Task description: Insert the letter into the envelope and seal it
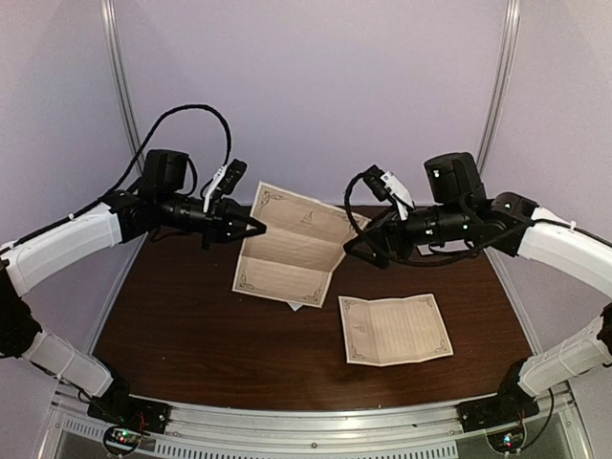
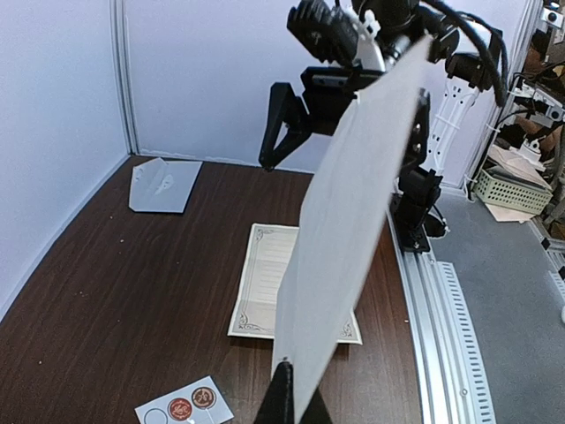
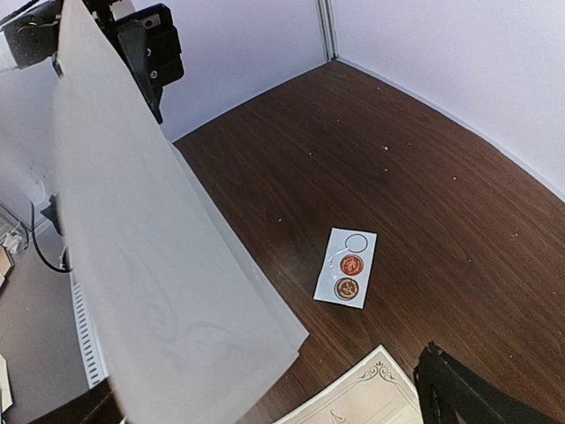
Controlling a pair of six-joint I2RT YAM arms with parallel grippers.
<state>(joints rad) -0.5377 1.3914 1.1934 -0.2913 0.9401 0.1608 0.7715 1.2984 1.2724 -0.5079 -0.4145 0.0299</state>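
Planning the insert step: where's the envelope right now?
Left wrist view, upper left: the envelope lies flat on the table by the wall corner, beyond the flat letter and apart from it. Top view shows only part of it, behind the right arm.

On my feed I see a dark brown wood-grain table [image 1: 191, 335], boxed in by pale lilac walls [image 1: 316, 86] at the back and both sides, with slim metal uprights [image 1: 120, 86] at the corners. A silver rail [image 1: 316, 421] edges the near side. Beyond it lies grey floor [image 2: 503, 309] (a pale basket [image 2: 512, 190] stands further off). The light is soft and even.
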